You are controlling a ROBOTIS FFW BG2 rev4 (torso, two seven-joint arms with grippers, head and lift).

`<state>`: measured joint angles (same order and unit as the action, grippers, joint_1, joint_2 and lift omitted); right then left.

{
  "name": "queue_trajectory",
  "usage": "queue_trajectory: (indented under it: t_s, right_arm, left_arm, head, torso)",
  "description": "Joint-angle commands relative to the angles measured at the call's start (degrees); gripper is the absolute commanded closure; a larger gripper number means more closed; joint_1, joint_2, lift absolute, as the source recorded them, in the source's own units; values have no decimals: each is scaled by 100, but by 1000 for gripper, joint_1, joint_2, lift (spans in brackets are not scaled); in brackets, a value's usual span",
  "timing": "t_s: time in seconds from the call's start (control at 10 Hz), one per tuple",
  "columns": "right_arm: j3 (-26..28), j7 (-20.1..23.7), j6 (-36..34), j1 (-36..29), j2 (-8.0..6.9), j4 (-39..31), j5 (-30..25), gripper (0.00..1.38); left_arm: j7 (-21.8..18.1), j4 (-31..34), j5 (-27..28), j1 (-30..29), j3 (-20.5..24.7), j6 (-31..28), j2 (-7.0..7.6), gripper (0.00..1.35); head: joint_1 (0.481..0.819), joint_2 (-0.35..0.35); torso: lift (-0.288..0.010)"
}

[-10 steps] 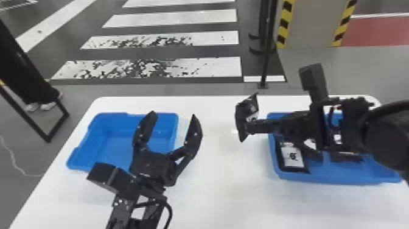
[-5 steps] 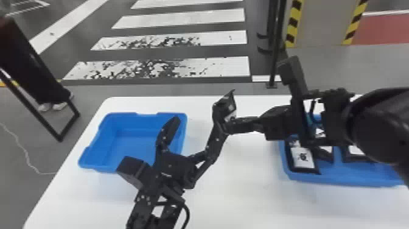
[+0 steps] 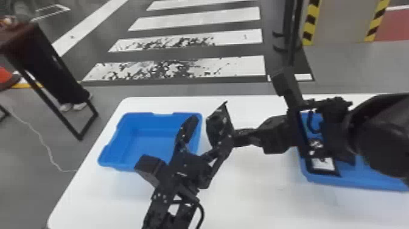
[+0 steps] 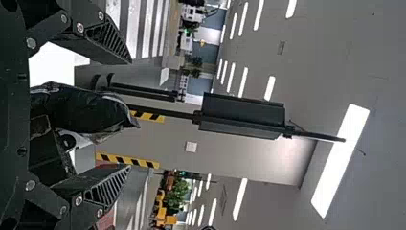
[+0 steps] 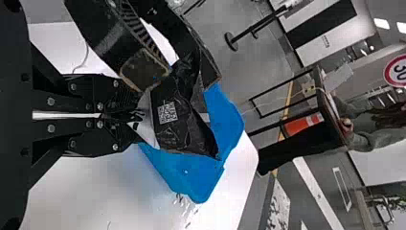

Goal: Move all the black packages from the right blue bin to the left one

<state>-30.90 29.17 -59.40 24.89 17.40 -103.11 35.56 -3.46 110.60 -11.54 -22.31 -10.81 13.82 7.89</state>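
Between the two bins in the head view, my left gripper (image 3: 204,129) stands open around a black package (image 3: 216,125), while my right gripper (image 3: 236,137) is shut on the package from the right. The left wrist view has the package (image 4: 81,111) between the spread fingers of the left gripper (image 4: 129,115). In the right wrist view, the right gripper (image 5: 136,116) pinches one end of the package (image 5: 182,122). The left blue bin (image 3: 149,146) has a bare floor where visible. The right blue bin (image 3: 365,181), partly hidden by the right arm, holds packages with white labels (image 3: 323,164).
Both bins stand on a white table (image 3: 258,195). The left gripper is close to the left bin's right wall, and the right arm reaches across the right bin. A dark stand (image 3: 45,61) is on the floor beyond the table's left side.
The right gripper has carried the package leftward, and the left gripper has come up to it, so the package now lies between the left fingers. The head view has also shifted.
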Motion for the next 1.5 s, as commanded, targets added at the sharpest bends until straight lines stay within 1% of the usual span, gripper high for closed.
queue_trajectory:
  t_s: [0.0, 0.1, 0.2, 0.3, 0.4, 0.8, 0.9, 1.0, 1.1, 1.2, 1.3, 1.4]
  right_arm:
    - [-86, 1, 34, 1, 0, 10, 43, 1118]
    - [-98, 1, 62, 1, 0, 10, 32, 1118]
    - [-98, 1, 118, 1, 9, 10, 20, 1118]
    - [-86, 1, 188, 1, 9, 24, 43, 1118]
    - [-86, 1, 245, 1, 9, 52, 55, 1118]
    - [-98, -8, 413, 29, 0, 81, 100, 1116]
    - [-86, 1, 526, 1, 9, 81, 112, 952]
    - [-63, 9, 582, -41, 18, 95, 112, 547]
    - [28, 80, 652, -140, 26, 165, 112, 101]
    - [131, 97, 666, -210, 26, 221, 169, 33]
    - [291, 124, 681, -281, 26, 221, 169, 90]
    - [462, 141, 681, -379, 35, 221, 180, 87]
  left_arm:
    - [4, 0, 23, 9, 30, -130, -6, 506]
    - [12, 98, 160, -5, 64, -214, 2, 963]
    - [153, 267, 331, -103, 98, -242, 2, 1228]
    - [162, 338, 377, -131, 132, -383, 2, 1211]
    - [162, 338, 480, -131, 132, -383, 2, 1211]
    - [162, 338, 537, -159, 167, -228, -6, 1213]
    - [162, 338, 526, -159, 190, -200, -15, 1213]
    - [162, 338, 537, -187, 292, -172, -41, 1211]
    - [188, 338, 594, -187, 452, -186, -85, 1213]
    - [267, 338, 777, -173, 669, -214, -138, 1211]
    - [425, 141, 1245, -89, 944, -313, -200, 1211]
    - [487, -352, 1645, 150, 1252, -270, -270, 1211]
  head:
    - [695, 246]
    - [695, 254]
    - [695, 256]
    - [695, 261]
    - [695, 265]
    - [695, 267]
    - [695, 270]
    - [695, 271]
    - [695, 276]
    - [695, 285]
    - [695, 297]
    - [695, 307]
  torso:
    - [-140]
    - [-140]
    - [-140]
    - [-140]
    - [-140]
    - [-140]
    - [-140]
    - [-140]
    - [-140]
    - [-140]
    - [-140]
    - [-140]
